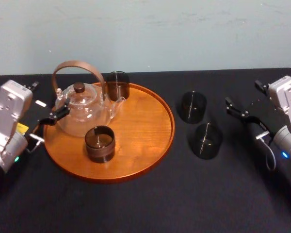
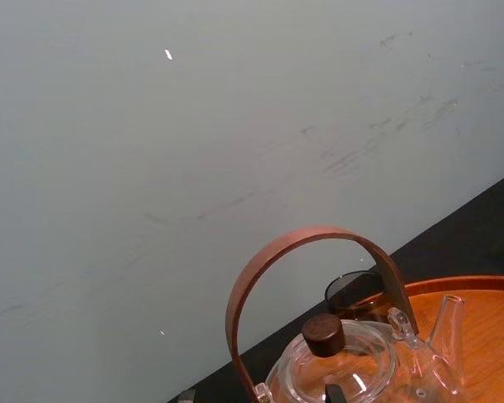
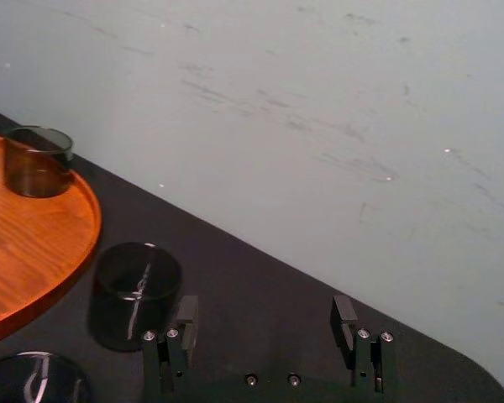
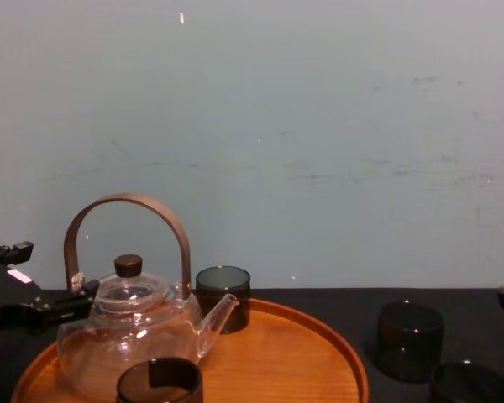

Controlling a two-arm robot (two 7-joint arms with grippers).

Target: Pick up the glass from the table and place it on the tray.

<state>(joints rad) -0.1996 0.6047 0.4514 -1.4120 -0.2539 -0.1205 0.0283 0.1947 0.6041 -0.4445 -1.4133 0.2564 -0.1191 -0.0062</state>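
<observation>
Since two small dark glasses stand on the table (image 1: 145, 204) to the right of the tray (image 1: 150, 121), either could be the one to move. The upper glass (image 1: 192, 107) sits right of centre in the head view, just off the tray's rim. The lower glass (image 1: 205, 141) stands just below it and slightly further right, so close that I cannot tell whether they touch. The right gripper (image 1: 242, 93) hovers at the right edge of that view, near both, its fingers spread wide with nothing between them. The left gripper (image 1: 47, 99) sits at the left edge beside the teapot (image 1: 82, 109), fingers apart and empty. Each glass looks like a short, straight-walled tumbler: probably light, stiff, smooth enough to slip, and likely to chip if squeezed hard or knocked against its neighbour. A gentle hold across the wall about halfway up looks soundest, coming in from the side away from the other glass. On the tray, a back glass (image 1: 117, 85) and a front glass (image 1: 99, 143) share space with the teapot, leaving bare wood on the right half.
</observation>
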